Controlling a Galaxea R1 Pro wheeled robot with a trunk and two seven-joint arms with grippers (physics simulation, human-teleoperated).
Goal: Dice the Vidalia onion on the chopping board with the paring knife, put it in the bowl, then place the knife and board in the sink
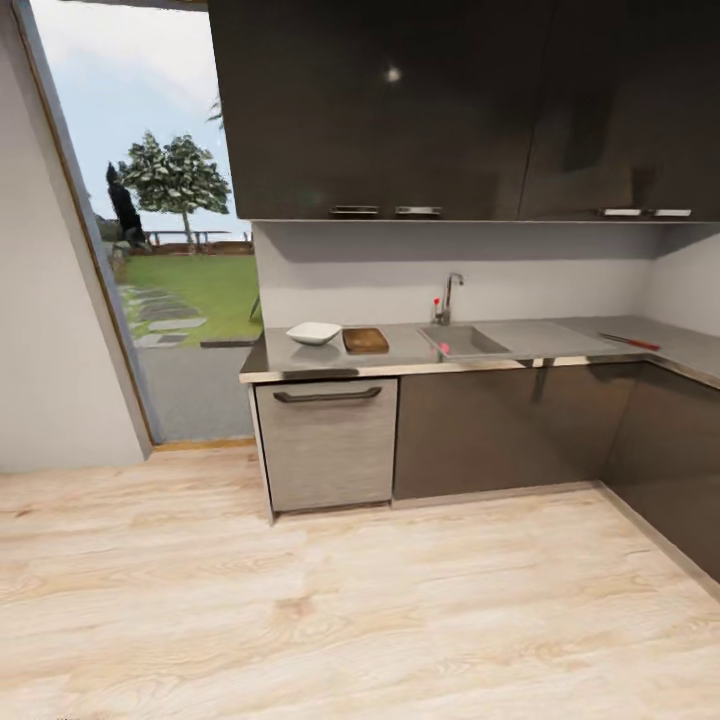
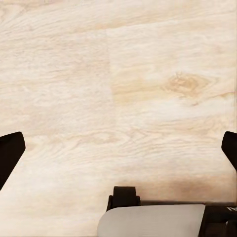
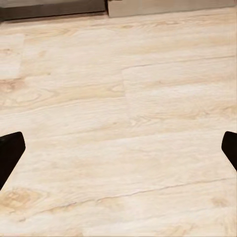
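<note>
Across the room in the head view runs the glossy grey countertop (image 1: 400,352). On it stand the white bowl (image 1: 313,332) and, just right of it, the dark brown chopping board (image 1: 365,340). The sink (image 1: 463,342) lies right of the board, with its chrome tap (image 1: 449,296). A small pinkish onion (image 1: 443,347) sits at the basin's near left corner. The paring knife (image 1: 630,342) with its red handle lies far right on the counter. My left gripper (image 2: 118,150) and my right gripper (image 3: 118,150) both hang open over the wooden floor, nothing between their fingers.
Dark wall cabinets (image 1: 460,110) hang above the counter. A pale dishwasher front (image 1: 328,440) sits under the bowl. A tall window (image 1: 160,220) onto a garden fills the left. The counter turns a corner at the right (image 1: 690,360). Light wooden floor (image 1: 350,610) stretches between me and the counter.
</note>
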